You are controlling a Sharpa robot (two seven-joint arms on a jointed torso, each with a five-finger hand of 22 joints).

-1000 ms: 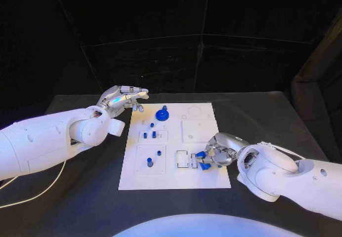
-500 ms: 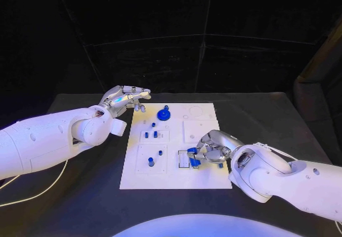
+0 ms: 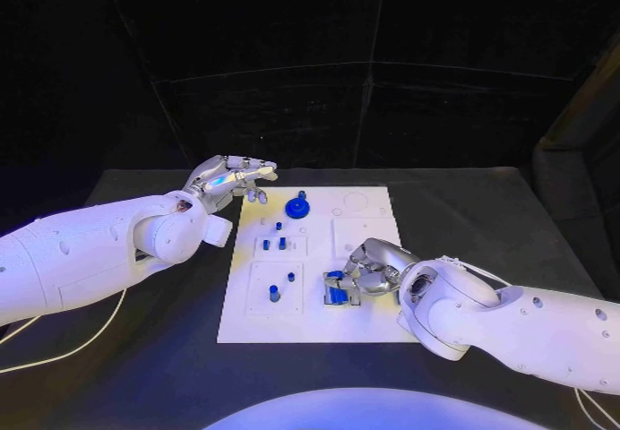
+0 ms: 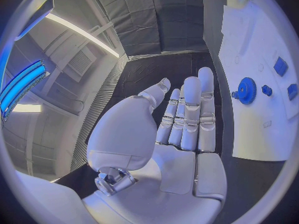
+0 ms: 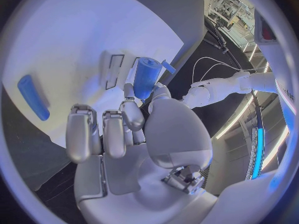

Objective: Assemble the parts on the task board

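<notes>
The white task board (image 3: pixel 368 313) lies in the middle of the black table. My right hand (image 3: pixel 370 268) hovers over its near middle and pinches a blue cylindrical part (image 3: pixel 339 287) above the rectangular slots (image 5: pixel 115 70). In the right wrist view the same blue part (image 5: pixel 146 77) sits between the thumb and a finger of this hand (image 5: pixel 143 134). My left hand (image 3: pixel 234 179) is off the board's far left corner, holding nothing, its fingers (image 4: pixel 187 114) stretched out and close together. A blue gear (image 3: pixel 297 210) stands on the far part of the board.
Small blue pegs (image 3: pixel 272 243) stand in the left column of the board, and two more (image 3: pixel 274 290) are nearer to me. Another blue peg (image 5: pixel 32 97) lies flat on the board. The gear (image 4: pixel 247 90) is just past my left fingertips. Black table surrounds the board.
My right hand has moved left over the board with the blue part, from just right of the slots to above them. The left hand has stayed nearly still.
</notes>
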